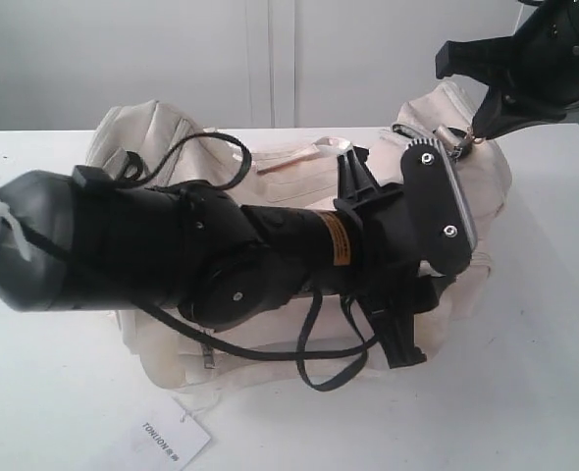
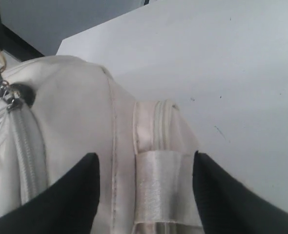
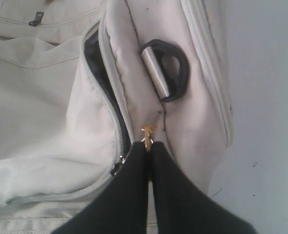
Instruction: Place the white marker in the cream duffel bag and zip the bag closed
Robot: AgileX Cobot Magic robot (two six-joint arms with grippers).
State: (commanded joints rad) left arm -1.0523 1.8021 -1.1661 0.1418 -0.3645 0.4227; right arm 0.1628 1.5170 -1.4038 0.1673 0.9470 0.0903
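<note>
The cream duffel bag (image 1: pixel 491 196) lies slumped across the middle of the white bench (image 1: pixel 525 392). The white marker shows in no view, so whether it is inside the bag cannot be told.

Along the bag's top runs the main zipper (image 3: pixel 115 114). Its two sides stand parted over part of their length, with dark lining in the gap. At the bag's right end the right pincer (image 3: pixel 147 146) has its fingers pressed together, clamped on the metal key-ring pull (image 3: pixel 147 132). The left pincer (image 2: pixel 145 156) hangs over that same end, its fingers (image 2: pixel 83 187) wide apart and gripping nothing, with a satin strap loop (image 2: pixel 158 183) beneath the gap. The left arm (image 1: pixel 172 245) reaches across the bag's front and hides much of it. A paper tag (image 1: pixel 167 444) lies on the bench just beside the bag's near edge.

The bench is plain, marked only by a few small dark specks. Behind it stands a pale wall (image 1: pixel 270 59) with vertical seams.

The right wrist view shows the zipper's open gap, a black strap ring (image 3: pixel 175 70) and a small pocket zipper tab (image 3: pixel 35 20). Only the left wrist view shows the slider (image 2: pixel 18 93) close up, and the bench's far edge with a dark strip beyond. Only the exterior view shows the tag, printed "TONLION".
</note>
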